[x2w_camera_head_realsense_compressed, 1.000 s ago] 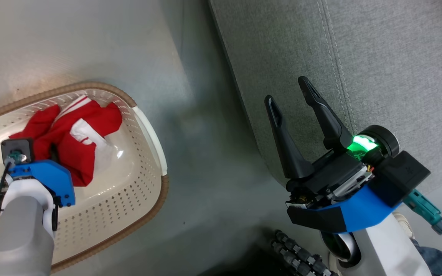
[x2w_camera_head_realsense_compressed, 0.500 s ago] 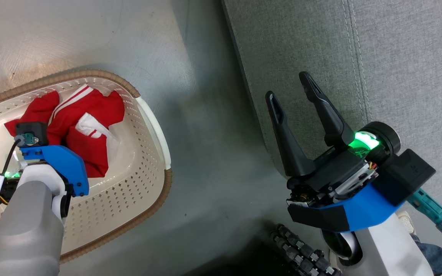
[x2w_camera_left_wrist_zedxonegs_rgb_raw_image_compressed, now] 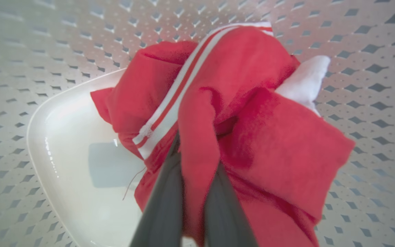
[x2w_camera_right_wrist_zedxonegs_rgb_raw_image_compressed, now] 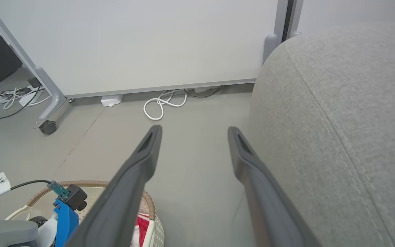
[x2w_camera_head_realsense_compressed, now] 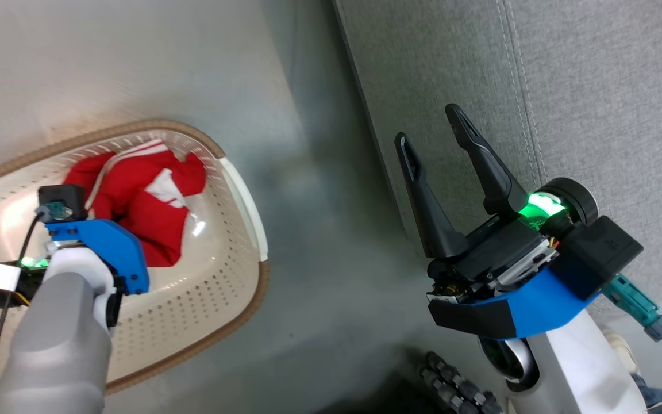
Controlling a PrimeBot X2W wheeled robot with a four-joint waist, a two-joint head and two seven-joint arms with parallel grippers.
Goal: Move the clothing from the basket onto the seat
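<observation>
- Inside the basket (x2w_camera_left_wrist_zedxonegs_rgb_raw_image_compressed: 63,44), my left pincer (x2w_camera_left_wrist_zedxonegs_rgb_raw_image_compressed: 197,151) pinches a fold of the clothing (x2w_camera_left_wrist_zedxonegs_rgb_raw_image_compressed: 252,113) tight.
- Grasp step, I judge; next needs a lift clear, then a carry right to the seat (x2w_camera_head_realsense_compressed: 566,86).

soft cloth, glossy plastic, coarse upholstery

the clothing (x2w_camera_left_wrist_zedxonegs_rgb_raw_image_compressed: 252,144) is showing as soft, fuzzy cloth. the basket (x2w_camera_head_realsense_compressed: 233,276) is gleaming as glossy perforated plastic, its rim (x2w_camera_head_realsense_compressed: 259,287) looking rough and woven. the seat (x2w_camera_head_realsense_compressed: 595,86) is reading as coarse matt fabric. the right gripper (x2w_camera_right_wrist_zedxonegs_rgb_raw_image_compressed: 194,130) is showing smooth, matt dark plastic fingers (x2w_camera_right_wrist_zedxonegs_rgb_raw_image_compressed: 135,178).
</observation>
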